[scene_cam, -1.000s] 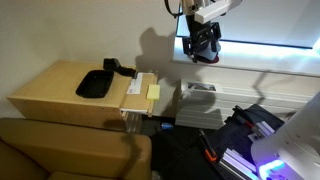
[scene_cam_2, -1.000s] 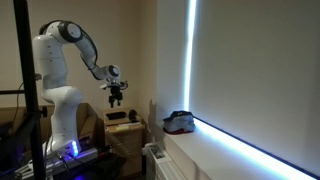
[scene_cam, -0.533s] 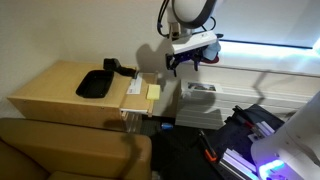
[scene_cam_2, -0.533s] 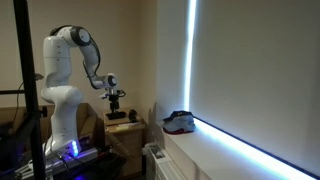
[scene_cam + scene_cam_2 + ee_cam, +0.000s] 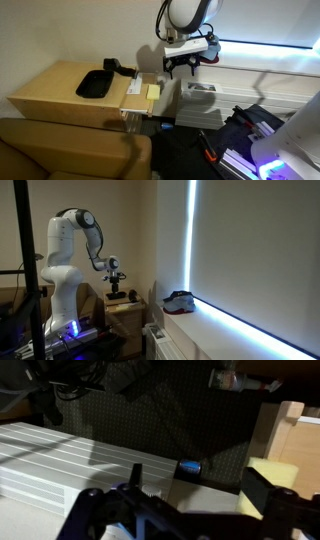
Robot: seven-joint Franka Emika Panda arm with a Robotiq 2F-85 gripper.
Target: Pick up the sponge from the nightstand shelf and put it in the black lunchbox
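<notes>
The pale-yellow sponge (image 5: 153, 91) lies on the narrow pale shelf (image 5: 138, 103) at the right side of the light-tan nightstand (image 5: 55, 90). The black lunchbox (image 5: 95, 84) sits on the nightstand top, left of the sponge. My gripper (image 5: 186, 66) hangs open and empty in the air, above and to the right of the sponge and apart from it. In the wrist view the gripper (image 5: 200, 500) has its dark fingers spread, and the sponge (image 5: 272, 470) shows pale yellow near the right finger. The gripper is also small in an exterior view (image 5: 116, 281), above the nightstand (image 5: 125, 307).
A smaller black lump (image 5: 116, 68) lies behind the lunchbox. A whitish flat sheet (image 5: 134, 88) lies left of the sponge. A white ribbed radiator (image 5: 250, 95) runs below the gripper. A small pile of grey-blue, black and red caps (image 5: 180, 302) sits on the sill. A brown sofa arm (image 5: 70, 150) stands in front.
The arm has come down from high by the window and swung left toward the nightstand. The gripper now hangs lower and closer to the sponge, still open and empty.
</notes>
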